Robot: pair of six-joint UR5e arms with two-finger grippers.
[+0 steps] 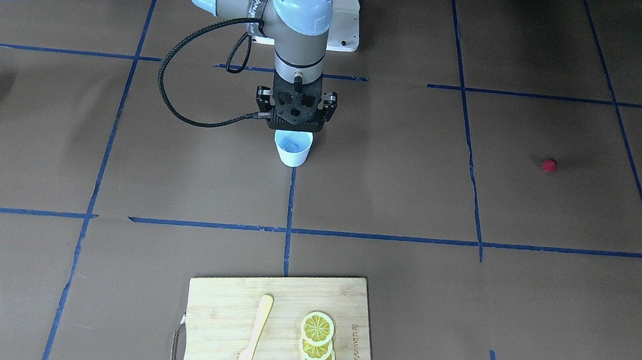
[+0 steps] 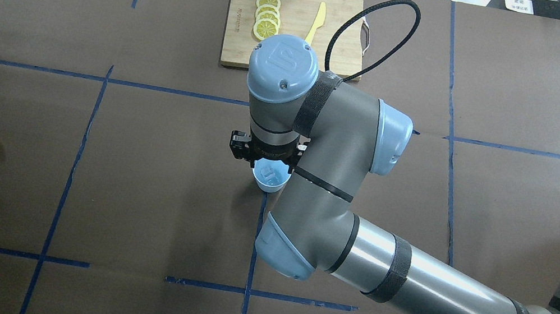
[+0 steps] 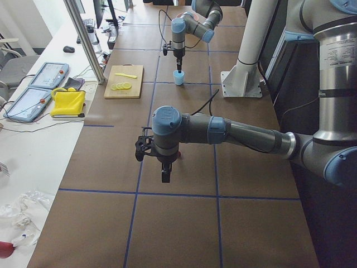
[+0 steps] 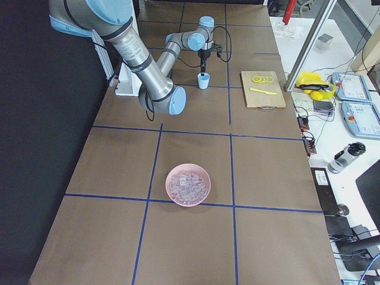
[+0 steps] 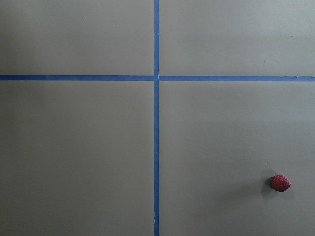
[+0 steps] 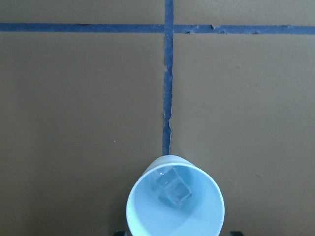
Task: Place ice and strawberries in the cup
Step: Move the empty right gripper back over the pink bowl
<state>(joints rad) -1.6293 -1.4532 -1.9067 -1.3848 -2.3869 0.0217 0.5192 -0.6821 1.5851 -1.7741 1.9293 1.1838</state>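
The pale blue-white cup [image 1: 293,148] stands upright at the table's middle, on a blue tape line. In the right wrist view the cup [image 6: 174,204] holds clear ice cubes [image 6: 172,189]. My right gripper [image 1: 295,119] hangs straight above the cup; its finger ends show far apart at that view's bottom edge, open and empty. The dark-red strawberry [image 1: 549,165] lies alone on the table far towards my left; it also shows in the left wrist view [image 5: 280,183]. My left gripper [image 3: 165,176] hovers above the table there, and I cannot tell whether it is open or shut.
A pink bowl [image 4: 188,184] full of ice cubes stands towards my right end of the table. A wooden cutting board [image 1: 224,307] with several lemon slices [image 1: 318,352] and a yellow knife [image 1: 253,340] lies at the far edge from me.
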